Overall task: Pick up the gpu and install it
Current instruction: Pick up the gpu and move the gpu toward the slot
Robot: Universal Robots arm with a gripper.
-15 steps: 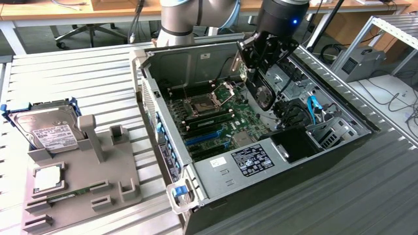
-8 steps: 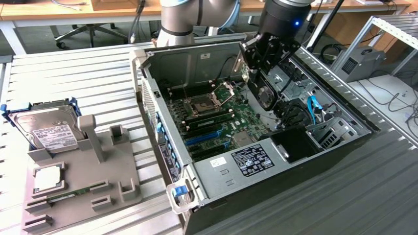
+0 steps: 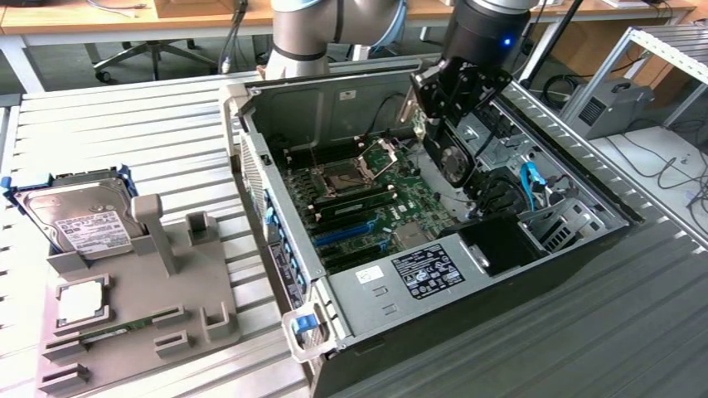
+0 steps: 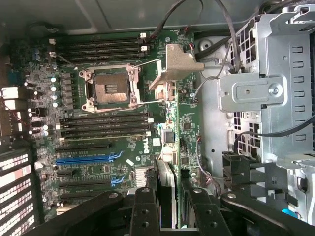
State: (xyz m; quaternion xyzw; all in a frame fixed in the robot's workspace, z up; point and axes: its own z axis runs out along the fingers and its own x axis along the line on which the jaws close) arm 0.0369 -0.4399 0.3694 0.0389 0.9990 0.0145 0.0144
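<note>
While gripper (image 3: 448, 124) hangs over open computer case (image 3: 376, 319), upper right of centre in exterior view, its fingers (image 4: 144, 211) are closed narrow on gpu (image 3: 452, 157). Gpu held on edge, dark face with round fan showing, lower end inside case above green motherboard (image 3: 376, 203). Wrist view: thin gpu (image 4: 167, 191) edge-on between two black fingers, over board, blue slot (image 4: 86, 160) off to one side. Contact with any slot: cannot tell. Hard drive (image 3: 80, 217) on grey rack (image 3: 166, 274), exterior view's left, well apart from case.
</note>
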